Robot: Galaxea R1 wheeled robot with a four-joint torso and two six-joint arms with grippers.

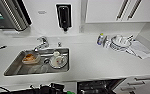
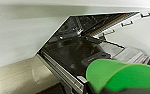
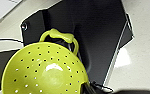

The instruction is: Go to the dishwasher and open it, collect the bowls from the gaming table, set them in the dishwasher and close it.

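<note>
Nearest: green bowl [image 2: 121, 75] close under the left wrist camera, smooth and bright, hanging over the open dishwasher [image 2: 73, 57].
Other bowl: yellow-green bowl [image 3: 44, 71] close under the right wrist camera, pierced with small holes like a colander, a loop handle on its rim, glossy plastic.
Left jaws: cannot tell whether they are apart or together; the green bowl hides them.
Right jaws: cannot tell either; a dark part of the arm touches the bowl's rim, no more is clear.
Dishwasher: below the front edge of the counter [image 1: 91, 62], right of the sink [image 1: 38, 61]; door swung down, dark inside, wire rack visible.
Drawers: white fronts with bar handles [image 1: 143, 78], just beside the dishwasher.
Sink: a plate and an orange-brown thing lie in it.
Counter, back right corner: stacked white plates [image 1: 119, 42], a small bottle, a cloth.
Progress: opening looks done, and two bowls have reached the machine; loading and shutting the door are left, by my judgement.
</note>
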